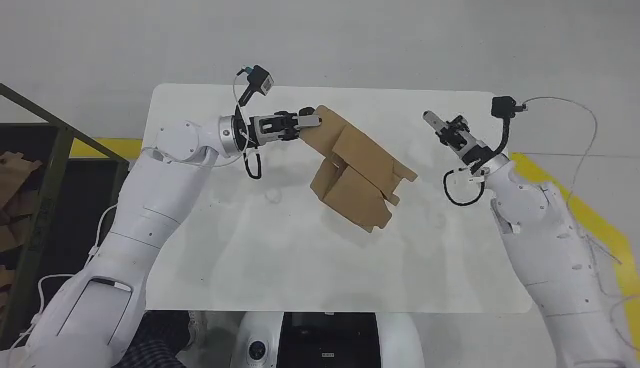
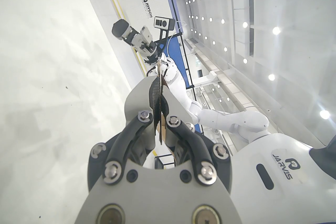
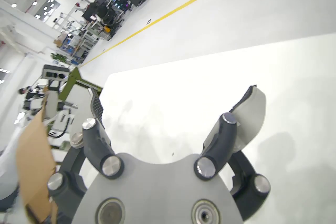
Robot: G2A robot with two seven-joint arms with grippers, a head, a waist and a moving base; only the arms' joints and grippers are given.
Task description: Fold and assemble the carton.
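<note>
A brown, partly folded carton (image 1: 355, 168) hangs tilted in the air over the middle of the white table (image 1: 250, 258), with one flap lifted at its far left corner. My left gripper (image 1: 310, 120) is shut on that flap. In the left wrist view the cardboard edge (image 2: 158, 101) is pinched between the two fingers, and my left gripper (image 2: 157, 93) closes tight around it. My right gripper (image 1: 432, 119) hovers to the right of the carton, apart from it. Its fingers (image 3: 249, 104) are spread wide around nothing, so my right gripper (image 3: 173, 107) is open. A carton panel (image 3: 34, 156) shows at that view's edge.
A dark green frame (image 1: 40, 158) with loose cardboard pieces (image 1: 15, 183) stands off the table's left side. Bare table lies in front of the carton and along the near edge. Cables loop from the right wrist (image 1: 560, 108).
</note>
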